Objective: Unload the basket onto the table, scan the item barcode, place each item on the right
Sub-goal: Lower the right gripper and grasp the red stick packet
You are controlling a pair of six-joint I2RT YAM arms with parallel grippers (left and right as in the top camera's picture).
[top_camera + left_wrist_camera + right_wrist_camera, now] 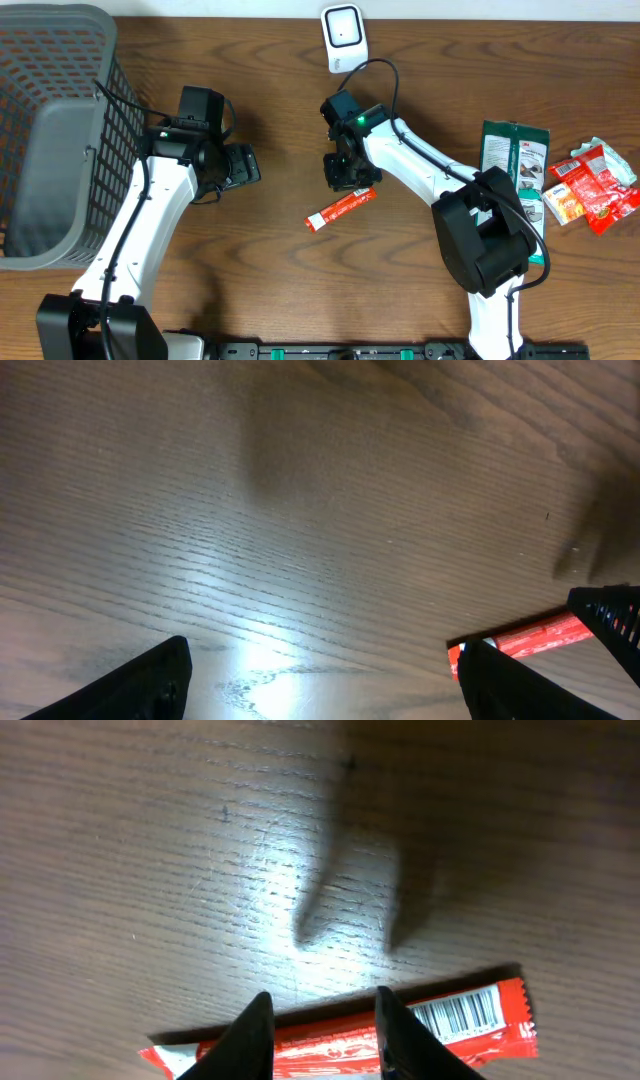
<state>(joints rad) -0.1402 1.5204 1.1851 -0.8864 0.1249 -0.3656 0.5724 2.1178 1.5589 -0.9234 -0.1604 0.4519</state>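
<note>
Only the right wrist view shows the barcode (pixel 455 1014), printed near the right end of the slim red stick-shaped foil packet (pixel 503 1023), which lies flat on the brown wooden surface (pixel 250 265). The overhead view alone shows the white handheld scanner (pixel 343 36) at the far edge, well apart from the packet (pixel 340 209) at mid-surface. The right gripper (pixel 320 1038) sits directly over the packet's middle, its fingers drawn narrow with red wrapper showing in the gap; I cannot tell whether it pinches the packet. The left gripper (pixel 320 690) is spread wide over bare wood, with the packet (pixel 530 635) just beside its right finger.
</note>
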